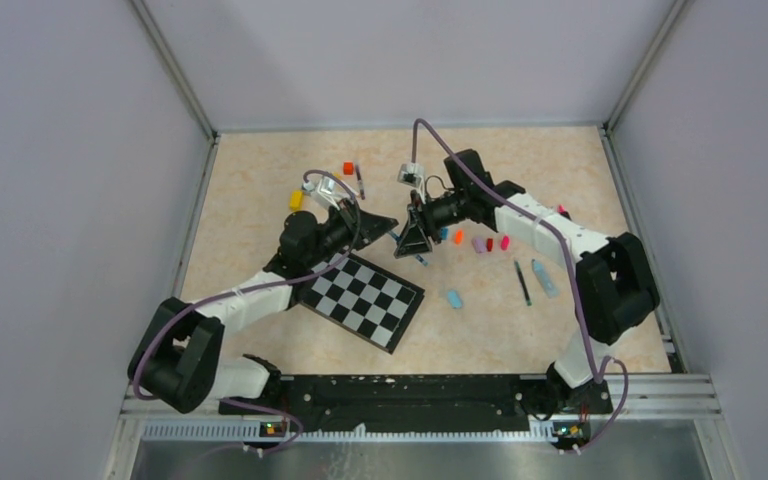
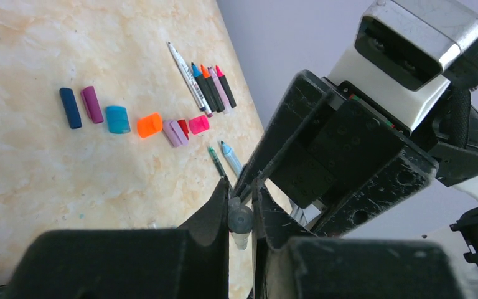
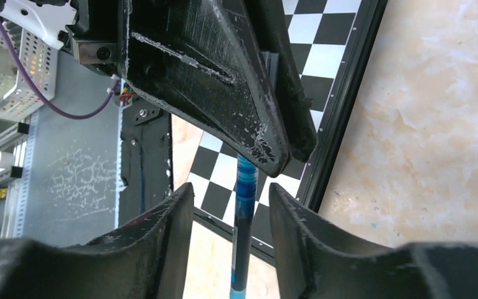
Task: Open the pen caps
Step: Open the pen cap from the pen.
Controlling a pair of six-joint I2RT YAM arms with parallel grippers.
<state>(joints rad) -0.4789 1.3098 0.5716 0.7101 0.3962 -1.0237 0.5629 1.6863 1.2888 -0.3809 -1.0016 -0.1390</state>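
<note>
- Left gripper (image 2: 241,198) is squeezed shut on a blue pen (image 3: 244,187). It holds the pen up in the air, by the checked board (image 1: 360,300).
- Right gripper (image 3: 230,194) is partly open. Its two fingers stand one on each side of the pen and do not touch it. It holds nothing.
- I cannot tell which end of this pen has the cap, or if a cap is on it at all. The left fingers hide one end.
- Other pen caps (image 2: 117,119) lie loose in a row on the table (image 1: 260,170). They are dark blue, purple, teal, orange, lilac, red and pink. Some bare pens (image 2: 208,87) lie near them.
- To do this step well, I think the right gripper should close on the free end. The pen should sit in the middle of its fingers, not out at the very tips.
- Next comes a pull straight along the pen, not sideways. A sideways tug could bend the pen or twist it out of the left grip.
- The left gripper should hold tight and not move during the pull.
- The two grippers are very near, almost tip to tip. That leaves little room between them, so small slow moves are best.
- Open room for the pull lies behind the right gripper, over the row of loose caps. A pull that goes too low could knock them.
- Walls (image 1: 80,200) stand at both sides and at the back, well apart from the grippers.
</note>
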